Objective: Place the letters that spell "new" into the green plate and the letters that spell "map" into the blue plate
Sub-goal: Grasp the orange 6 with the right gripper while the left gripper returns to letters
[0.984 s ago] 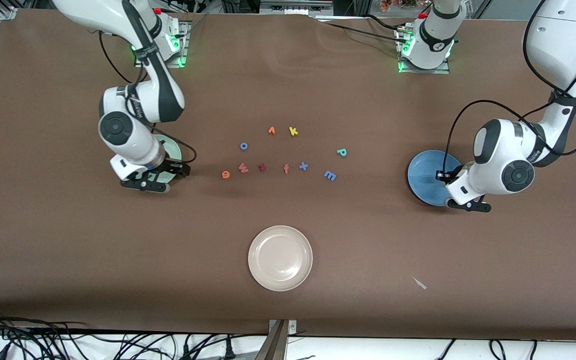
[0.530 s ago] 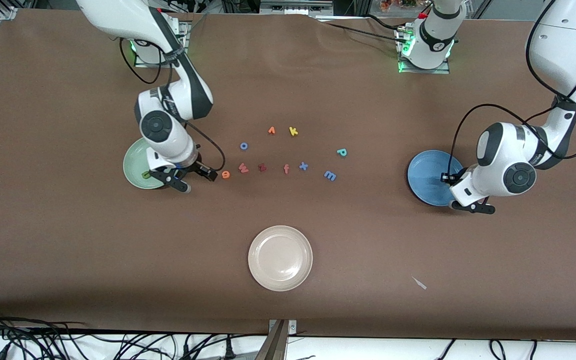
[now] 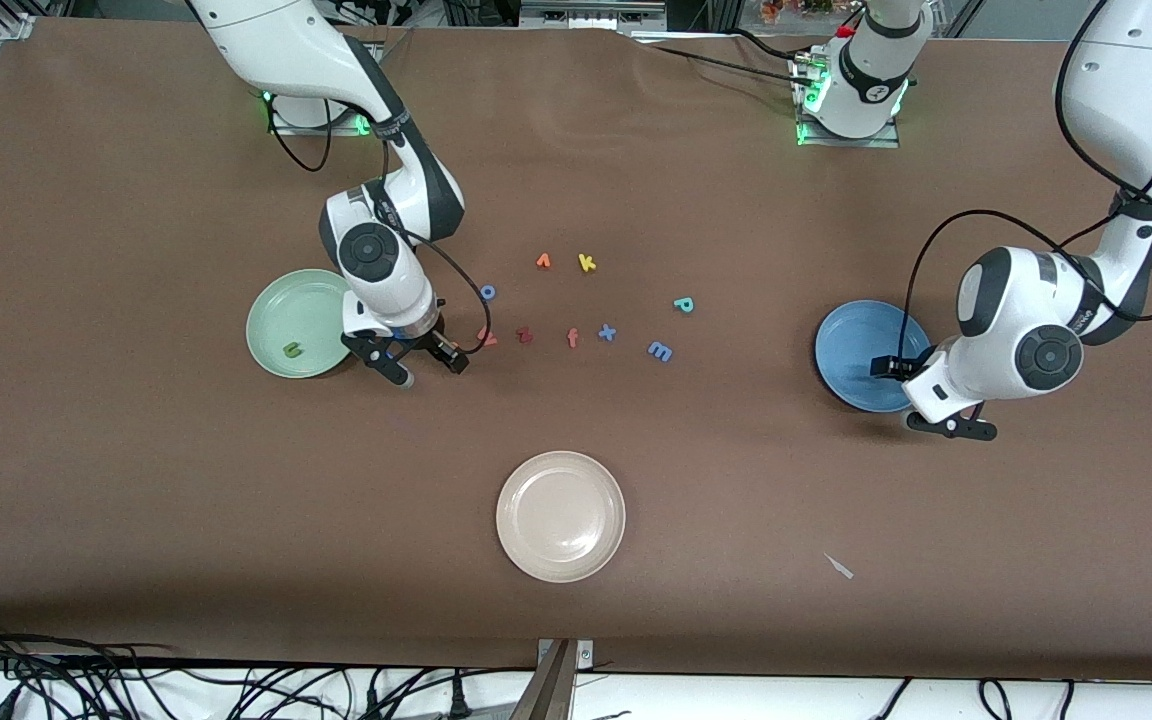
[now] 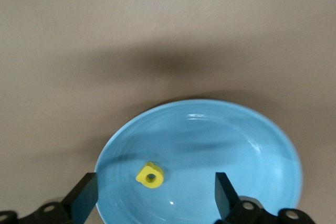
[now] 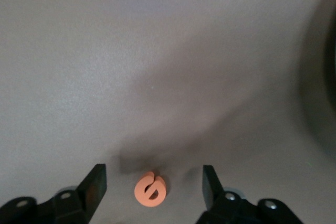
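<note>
The right gripper (image 3: 428, 363) is seen just beside the green plate (image 3: 281, 312), w/ its fingers (image 5: 95, 183) spread wide & nothing held. The orange e (image 5: 150, 189) lies flat on the table (image 3: 136, 480) between the fingertips, untouched; in the front view it is hidden under the gripper. The green n (image 3: 291, 349) lies in the green plate, near the rim closest to the front camera. The pinkish-red w (image 3: 485, 337) is partly covered by the gripper, next to the dark red z (image 3: 525, 335).

The left gripper (image 4: 152, 203) is held over the blue plate (image 3: 851, 340), fingers wide apart & empty. The yellow a (image 4: 150, 175) lies in the blue plate between them. The blue m (image 3: 660, 351) & teal p (image 3: 683, 304) are on the table, toward the middle, p farther from the front camera than m. A cream plate (image 3: 561, 516) sits nearest the front camera, well apart from the letters.
</note>
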